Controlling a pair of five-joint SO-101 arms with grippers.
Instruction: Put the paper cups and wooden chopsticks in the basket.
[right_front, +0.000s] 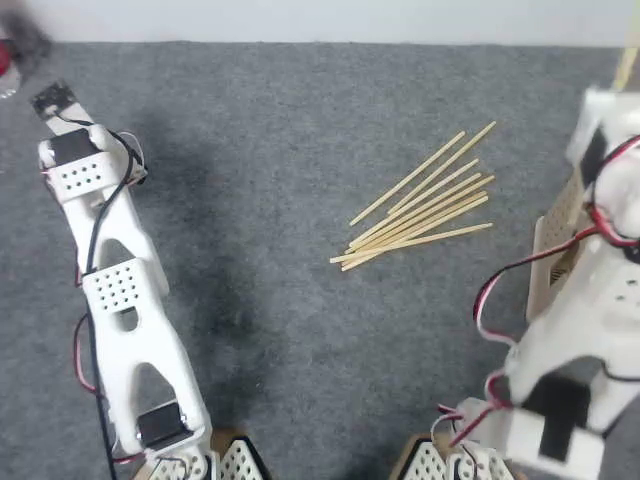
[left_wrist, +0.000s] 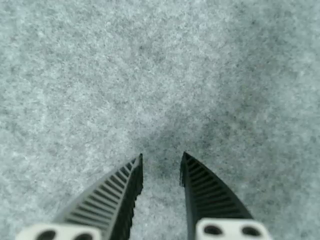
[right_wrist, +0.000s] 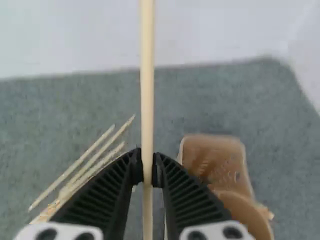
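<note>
Currently the right tool (right_wrist: 146, 165) is pinching one wooden chopstick (right_wrist: 146, 75). Its long axis is in line with the fingers and it sticks out well past the tips, just beside the basket (right_wrist: 220, 170). Other chopsticks (right_front: 425, 205) lie fanned on the counter (right_front: 270, 150), all running diagonally, bunched at the end nearer the left arm. Left tool (left_wrist: 161, 167) is slightly spread, holding nothing, over the counter.
</note>
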